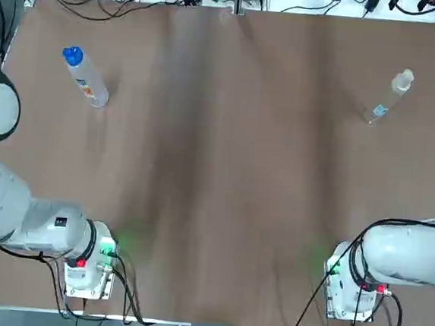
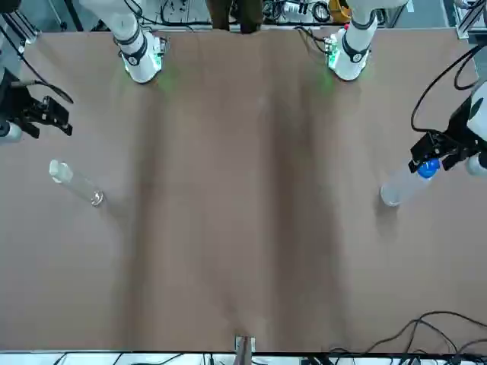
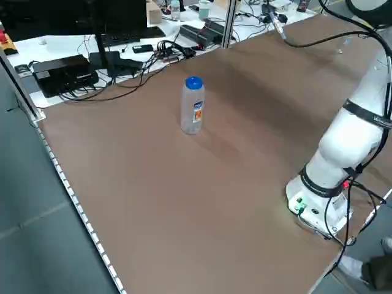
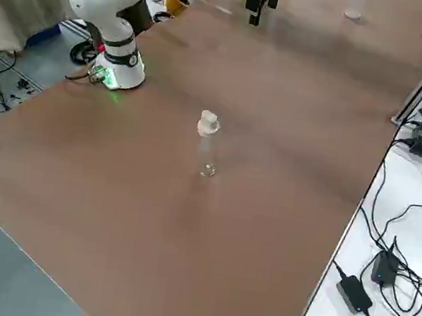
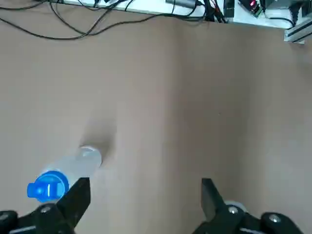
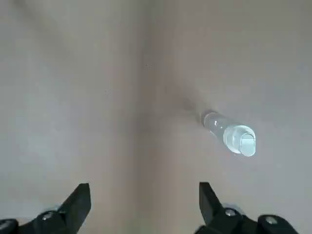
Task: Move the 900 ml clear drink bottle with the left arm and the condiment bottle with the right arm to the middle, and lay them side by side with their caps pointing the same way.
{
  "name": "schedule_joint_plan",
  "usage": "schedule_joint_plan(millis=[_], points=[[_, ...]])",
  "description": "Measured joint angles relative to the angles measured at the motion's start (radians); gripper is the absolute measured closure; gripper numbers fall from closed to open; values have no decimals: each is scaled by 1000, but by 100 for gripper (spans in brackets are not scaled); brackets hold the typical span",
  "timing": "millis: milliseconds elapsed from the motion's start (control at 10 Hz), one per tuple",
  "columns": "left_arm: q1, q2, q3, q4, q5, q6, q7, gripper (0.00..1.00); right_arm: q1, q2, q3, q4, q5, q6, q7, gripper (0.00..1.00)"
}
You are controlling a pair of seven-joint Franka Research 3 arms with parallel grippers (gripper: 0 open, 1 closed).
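Far left, the clear drink bottle (image 1: 85,77) stands upright, blue cap (image 1: 73,56) up; the left gripper (image 5: 145,184) hovers just beside it, jaws wide, empty. Far right, the condiment bottle (image 1: 389,96) stands too; the right gripper (image 6: 144,187) hangs near, jaws wide, empty.

No legible txt anywhere; print on drink bottle (image 3: 193,110) too small to read.
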Motion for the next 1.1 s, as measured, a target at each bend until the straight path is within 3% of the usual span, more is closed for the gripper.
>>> schedule_joint_plan(millis=[500, 700, 1100], points=[[15, 7, 5, 2, 1, -3, -9, 0, 0, 0, 0, 0, 0, 0, 0, 2], [80, 41, 10, -19, 1, -13, -9, 0, 0, 0, 0, 0, 0, 0, 0, 2], [198, 98, 12, -149, 1, 62, 72, 0, 0, 0, 0, 0, 0, 0, 0, 2]])
